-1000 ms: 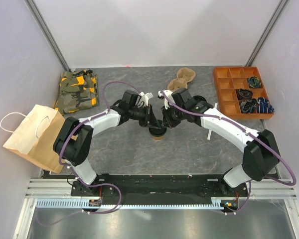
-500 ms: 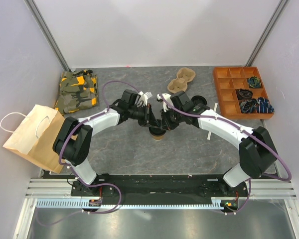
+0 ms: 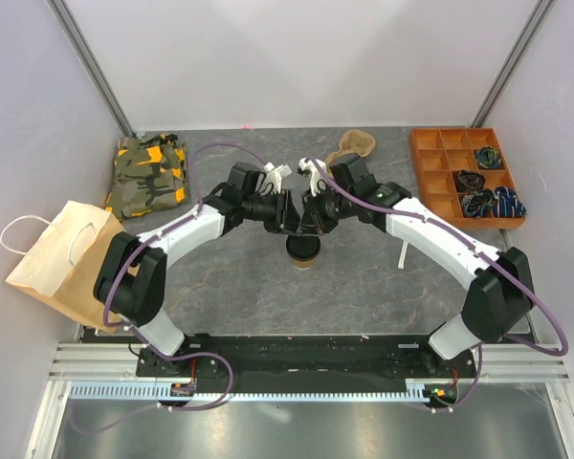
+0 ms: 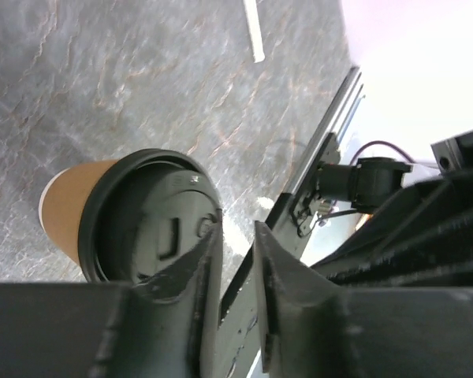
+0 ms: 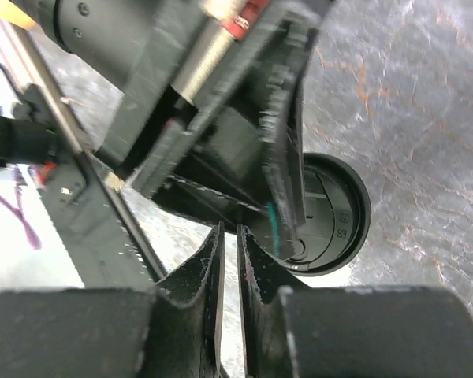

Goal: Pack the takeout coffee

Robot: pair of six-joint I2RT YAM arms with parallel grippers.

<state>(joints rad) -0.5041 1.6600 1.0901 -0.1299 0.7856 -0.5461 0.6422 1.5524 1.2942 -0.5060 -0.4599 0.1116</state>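
Tight over the takeout coffee (image 3: 302,253), open at 6 o'clock.
Blocked from 10 to 2 o'clock by the left gripper (image 3: 288,218) and right gripper (image 3: 316,218), tips close together just above the black lid (image 4: 154,228). Wide bare desk (image 3: 268,301) at 6 o'clock. Farther out: pulp carrier (image 3: 356,145) at 1, orange tray (image 3: 419,172) at 2, white stick (image 3: 402,256) at 3, paper bag (image 3: 67,258) at 9, camouflage cloth (image 3: 148,177) at 10.

paper bag (image 3: 67,258) far left, camouflage cloth (image 3: 148,177), pulp carrier (image 3: 356,145); orange tray (image 3: 432,180)
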